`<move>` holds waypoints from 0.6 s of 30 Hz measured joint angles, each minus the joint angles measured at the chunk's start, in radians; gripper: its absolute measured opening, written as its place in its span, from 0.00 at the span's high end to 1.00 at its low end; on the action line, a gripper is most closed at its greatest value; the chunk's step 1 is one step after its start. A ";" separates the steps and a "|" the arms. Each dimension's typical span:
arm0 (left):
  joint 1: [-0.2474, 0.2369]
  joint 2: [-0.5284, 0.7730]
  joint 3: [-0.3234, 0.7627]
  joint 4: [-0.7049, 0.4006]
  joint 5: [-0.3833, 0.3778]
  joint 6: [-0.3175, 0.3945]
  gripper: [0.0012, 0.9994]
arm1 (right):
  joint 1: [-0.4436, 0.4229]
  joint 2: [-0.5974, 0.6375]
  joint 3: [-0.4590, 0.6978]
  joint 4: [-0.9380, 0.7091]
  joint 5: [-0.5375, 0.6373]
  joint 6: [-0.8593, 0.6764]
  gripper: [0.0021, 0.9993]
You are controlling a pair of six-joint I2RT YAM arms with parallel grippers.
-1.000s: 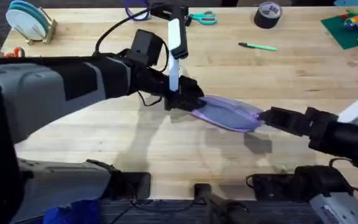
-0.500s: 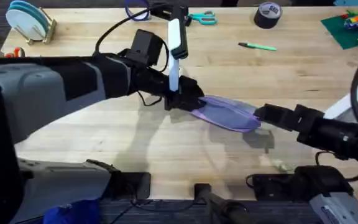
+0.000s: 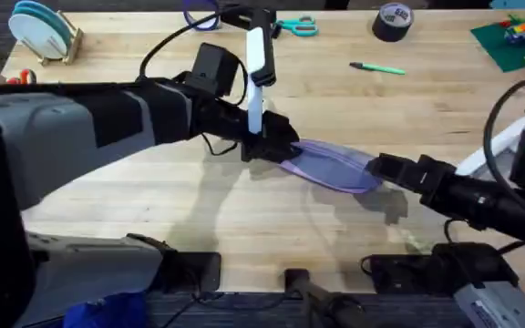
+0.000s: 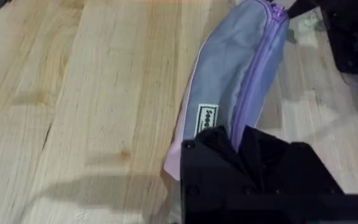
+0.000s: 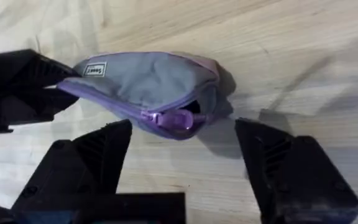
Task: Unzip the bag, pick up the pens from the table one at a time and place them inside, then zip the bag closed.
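Observation:
The lavender bag [image 3: 335, 166] is held above the table [image 3: 153, 200] near the middle, its zipper running lengthwise. My left gripper [image 3: 270, 146] is shut on the bag's left end, just past the pale label [image 4: 208, 119]. In the left wrist view the bag [image 4: 235, 74] stretches away from that grip. My right gripper [image 3: 379, 167] sits at the bag's right end, open; in the right wrist view the bag [image 5: 148, 81] lies ahead and its purple zipper pull [image 5: 179, 119] is just in front of the gap between my fingers [image 5: 98, 155]. One green pen [image 3: 378, 67] lies far back right.
Teal-handled scissors [image 3: 297, 25] and a roll of dark tape [image 3: 392, 20] lie along the far edge. A green baseplate with bricks [image 3: 518, 36] is at the back right, a rack of blue plates [image 3: 39, 27] at the back left. Bare wood surrounds the bag.
My right gripper has edged left, closer to the bag's zipper end, and its arm has swung up at the right. The left gripper and bag have held still.

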 joint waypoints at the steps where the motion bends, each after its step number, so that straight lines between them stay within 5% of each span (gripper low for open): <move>1: 0.000 0.000 0.000 0.000 0.000 0.000 0.96 | 0.000 0.000 -0.009 0.008 0.000 0.009 0.00; 18: 0.000 0.000 0.000 0.002 0.000 0.000 0.96 | 0.000 0.000 -0.059 0.095 -0.001 0.115 0.00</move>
